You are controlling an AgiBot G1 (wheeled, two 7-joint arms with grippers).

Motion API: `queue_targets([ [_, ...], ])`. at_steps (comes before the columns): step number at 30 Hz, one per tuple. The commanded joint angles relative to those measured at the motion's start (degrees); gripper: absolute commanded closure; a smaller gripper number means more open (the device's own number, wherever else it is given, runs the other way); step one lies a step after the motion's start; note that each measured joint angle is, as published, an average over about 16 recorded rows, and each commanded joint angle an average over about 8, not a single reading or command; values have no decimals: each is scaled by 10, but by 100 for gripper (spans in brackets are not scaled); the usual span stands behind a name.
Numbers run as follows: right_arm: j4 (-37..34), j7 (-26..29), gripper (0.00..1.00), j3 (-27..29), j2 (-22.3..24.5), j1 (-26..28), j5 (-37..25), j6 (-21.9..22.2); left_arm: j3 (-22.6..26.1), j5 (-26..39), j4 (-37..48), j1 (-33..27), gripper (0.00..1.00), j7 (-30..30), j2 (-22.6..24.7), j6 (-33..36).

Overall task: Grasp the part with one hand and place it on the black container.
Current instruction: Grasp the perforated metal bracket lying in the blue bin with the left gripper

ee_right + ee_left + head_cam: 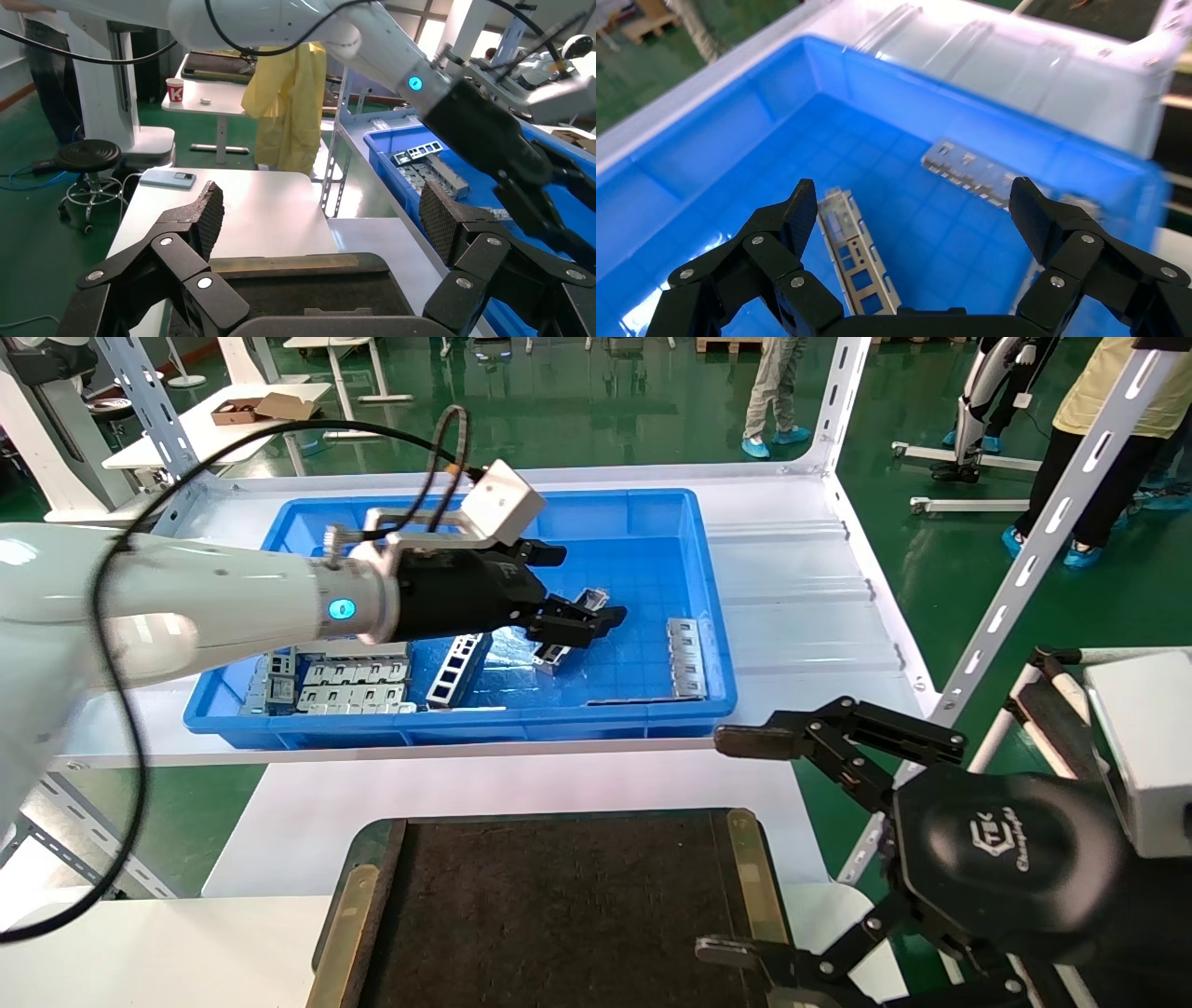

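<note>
Two grippers show in the head view, and only the left one is over the work. The left gripper [582, 589], black with linked fingers, reaches out on its white arm over the large blue plastic bin [279, 537] at about 11 o'clock in that view, its fingers spread apart and holding nothing. In the left wrist view the two finger pads stand wide open [909, 210], and the slim grey metal channel bracket with rectangular cutouts [857, 256] lies flat on the bin floor between them, closer to one pad [800, 214] than to the other; whether that pad touches it cannot be told. In the head view the same bracket [566, 637] is mostly hidden beneath the gripper, near the middle of the bin floor.

A ladder-like grey strip with square holes [458, 670] lies beside flat grey tabbed plates [354, 684] at the bin's 8 o'clock corner, and another grey slotted piece [686, 658] rests against the bin's wall at 4 o'clock.

The wide flat black tray with brass-coloured side strips [559, 915] sits on the white worktop [307, 812] at 6 o'clock in the head view, bare on its rough surface. The right gripper [736, 845] hangs at 4 o'clock just beside the tray's edge, its fingers spread wide and empty.
</note>
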Motion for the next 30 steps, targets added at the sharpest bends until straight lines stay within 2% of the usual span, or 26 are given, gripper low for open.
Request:
queue_targets([
  [1, 0, 0, 0, 0, 0, 0, 0, 0, 4, 11, 43, -14, 0, 11, 25, -22],
  [2, 0, 0, 1, 0, 0, 0, 0, 0, 7, 12, 54, -15, 0, 14, 31, -30],
  [3, 0, 0, 7, 0, 0, 0, 0, 0, 9, 14, 62, -16, 0, 16, 36, -38],
  [4, 0, 0, 17, 0, 0, 0, 0, 0, 12, 14, 68, -15, 0, 17, 40, -46],
  [5, 0, 0, 30, 0, 0, 0, 0, 0, 16, 15, 71, -14, 4, 18, 43, -53],
  [10, 0, 0, 91, 0, 0, 0, 0, 0, 38, 12, 67, -2, 66, 8, 48, -84],
  [11, 0, 0, 97, 0, 0, 0, 0, 0, 43, 11, 64, 1, 78, 3, 48, -88],
  [12, 0, 0, 100, 0, 0, 0, 0, 0, 48, 10, 62, 3, 91, -1, 48, -92],
  [13, 0, 0, 100, 0, 0, 0, 0, 0, 53, 8, 60, 5, 99, -6, 48, -96],
  [30, 0, 0, 100, 0, 0, 0, 0, 0, 120, -26, 50, 21, 100, -47, 46, -151],
])
